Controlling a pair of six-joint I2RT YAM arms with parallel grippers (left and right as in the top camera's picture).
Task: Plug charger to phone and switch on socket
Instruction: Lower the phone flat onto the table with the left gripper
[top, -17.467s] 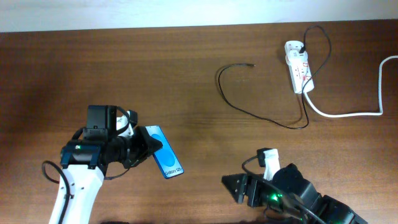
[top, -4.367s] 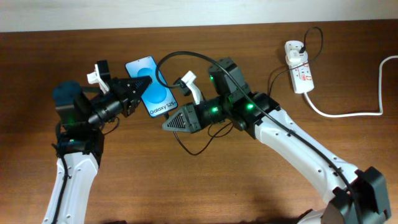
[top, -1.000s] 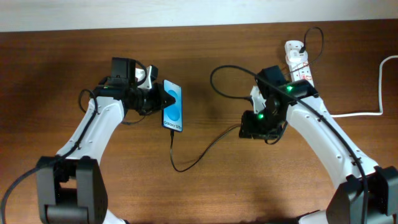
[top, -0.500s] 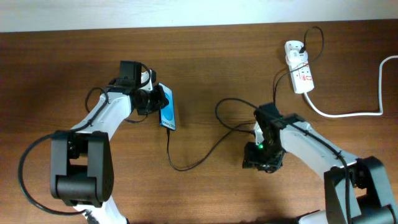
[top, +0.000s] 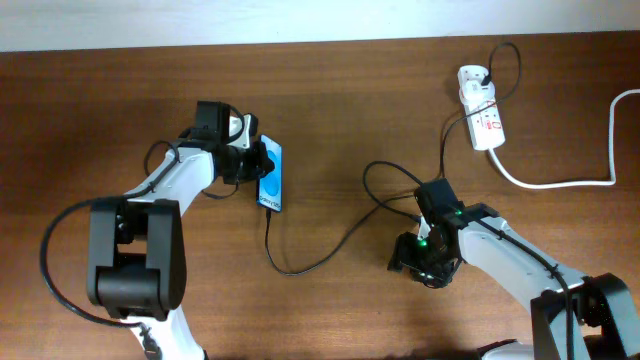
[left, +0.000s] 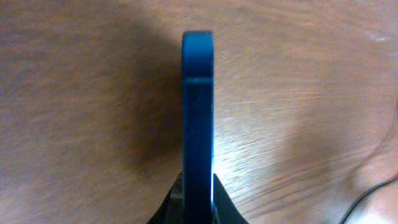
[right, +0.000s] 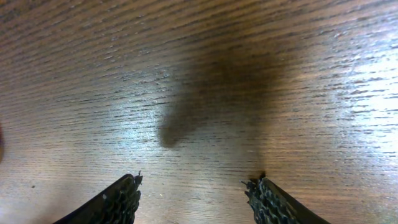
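My left fingers (left: 171, 209) pinch the phone (left: 198, 124) edge-up, cable (top: 330, 245) trailing from its end; my right fingers (right: 115, 200) hang spread above the desk (right: 199, 74).

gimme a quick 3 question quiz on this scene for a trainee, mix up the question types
1. True or false: the right end effector is gripping the charger.
2. What does the left end effector hold? A) nothing B) the phone C) a cup
3. Fill in: one end of the charger is in the phone; its adapter end sits in the white ____.

Key: 1 false, its fingers are apart over bare wood; 2 B; 3 socket.
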